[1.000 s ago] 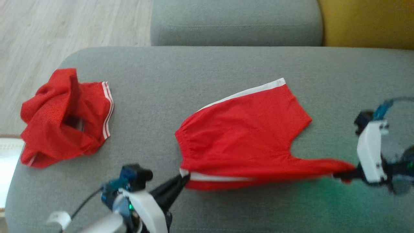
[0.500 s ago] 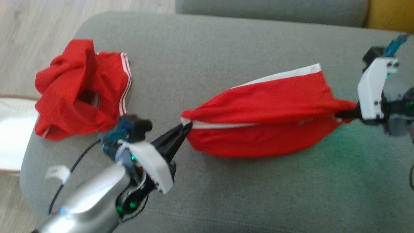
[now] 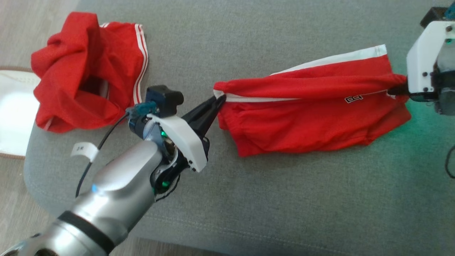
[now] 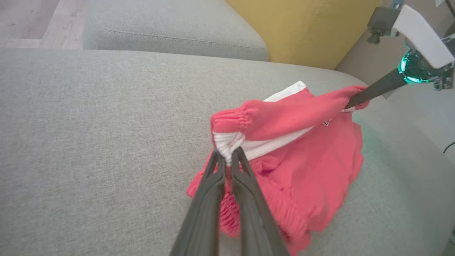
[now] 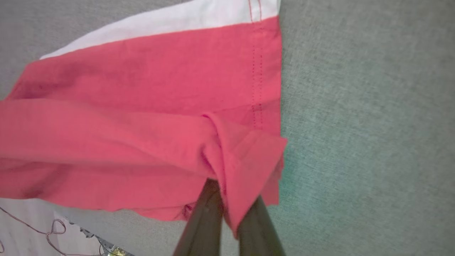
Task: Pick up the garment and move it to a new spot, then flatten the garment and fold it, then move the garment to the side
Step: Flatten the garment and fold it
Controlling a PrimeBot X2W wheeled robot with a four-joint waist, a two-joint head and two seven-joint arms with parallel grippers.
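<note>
Grey sofa cushion [image 3: 284, 213], bearing the red shorts [image 3: 312, 121] right of centre: I hold them taut between both arms, lower half sagging. I judge them light, limp and easily bunched, best gripped at corners. Left claw [image 3: 219, 101] pinches the waistband end; right claw [image 3: 394, 89] clamps the leg hem.

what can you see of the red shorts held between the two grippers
The red shorts are of thin cloth, with white side stripes, a gathered elastic waistband and a small logo. They hang stretched sideways, folded over themselves: left gripper pinches the waistband end, right gripper a leg hem. The lower part sags onto the grey sofa cushion.
</note>
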